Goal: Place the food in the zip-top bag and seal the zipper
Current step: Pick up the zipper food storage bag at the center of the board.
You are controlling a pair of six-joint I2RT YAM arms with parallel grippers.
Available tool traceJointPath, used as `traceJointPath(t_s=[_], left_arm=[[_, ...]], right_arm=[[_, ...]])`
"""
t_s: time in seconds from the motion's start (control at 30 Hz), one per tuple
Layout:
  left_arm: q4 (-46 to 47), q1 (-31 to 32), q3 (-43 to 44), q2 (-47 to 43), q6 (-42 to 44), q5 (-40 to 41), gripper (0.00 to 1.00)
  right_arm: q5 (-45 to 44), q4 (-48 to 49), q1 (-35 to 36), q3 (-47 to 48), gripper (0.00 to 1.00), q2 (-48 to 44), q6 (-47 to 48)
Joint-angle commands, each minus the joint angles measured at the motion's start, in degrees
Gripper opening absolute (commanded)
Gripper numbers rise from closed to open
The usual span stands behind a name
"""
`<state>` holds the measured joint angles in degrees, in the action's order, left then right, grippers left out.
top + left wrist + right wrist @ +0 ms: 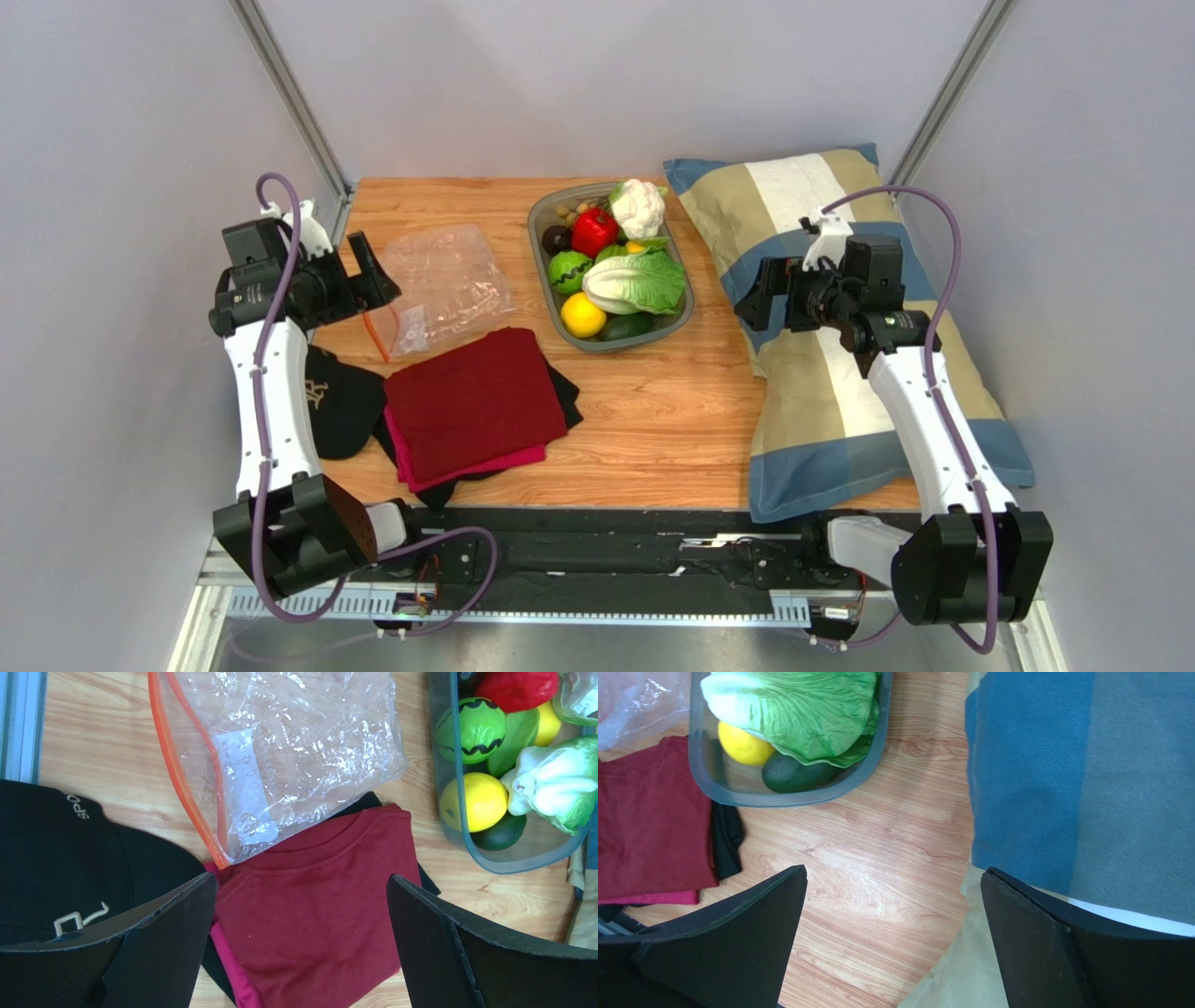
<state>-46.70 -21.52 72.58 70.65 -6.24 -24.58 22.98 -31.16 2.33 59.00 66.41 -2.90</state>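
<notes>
Plastic of the zip-top bag [309,742] looks limp and slippery; I'd pinch the stiffer zipper [188,784]. Left pincer [302,882] and right pincer [894,871] gape, empty.

A wood-grain table [659,420] fills a plain booth; pale grey panels form the far wall [617,84], the left wall [98,168] and the right wall [1094,210]; slanting metal posts mark the far-left corner [288,91] and the far-right corner [957,84]; a black strip [603,539] and an aluminium rail [603,605] edge the near side; the light is soft and even, possibly from overhead.
</notes>
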Motion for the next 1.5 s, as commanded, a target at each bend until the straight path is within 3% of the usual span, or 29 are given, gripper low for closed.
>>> traceJointPath(t_s=[0.0,0.23,0.37,0.93,1.07,1.17,1.27,1.3,1.37,1.4,1.47], left_arm=[[-0.06,-0.54,0.72,-0.96,-0.79,1.37,0.99],[0.2,-3.87,2.13,2.91,-4.56,-2.12,0.99],[5.98,-8.26,0.29,6.24,-10.63,-6.27,0.99],[25.77,-9.95,-7.09,24.97,-20.39,-9.96,0.99],[30.43,-9.86,-8.33,27.25,-22.23,-13.56,0.95],[34.21,-9.95,-8.33,27.87,-23.73,-18.39,0.84],[36.24,-9.25,-7.89,27.87,-24.09,-21.3,0.65],[35.72,-8.81,-6.76,28.05,-22.86,-21.82,0.52],[33.52,-7.76,-4.65,27.79,-21.37,-22.35,0.38],[32.82,-7.4,-4.03,27.52,-19.7,-22.7,0.15],[29.4,-6.44,-1.84,26.47,-17.94,-22.01,0.0]], right_arm=[[5.49,2.94,0.05,-0.2,1.0,-1.02,1.23],[7.16,2.33,0.05,1.81,1.0,1.52,0.79],[7.78,2.15,0.13,2.26,1.0,2.67,0.52],[9.36,-2.68,0.13,7.53,1.0,7.15,2.19],[9.27,-2.24,0.13,6.92,1.0,7.33,2.02],[9.1,-2.15,0.22,6.83,1.0,7.77,1.84],[9.1,-2.33,0.13,7.44,1.0,8.47,1.75],[9.18,-2.42,0.13,7.53,1.0,8.64,1.75],[9.53,-2.68,0.13,8.05,1.0,9.08,1.75],[9.45,-2.77,0.13,8.23,1.0,9.09,1.84],[9.19,-3.12,0.13,8.67,1.0,9.17,2.1]])
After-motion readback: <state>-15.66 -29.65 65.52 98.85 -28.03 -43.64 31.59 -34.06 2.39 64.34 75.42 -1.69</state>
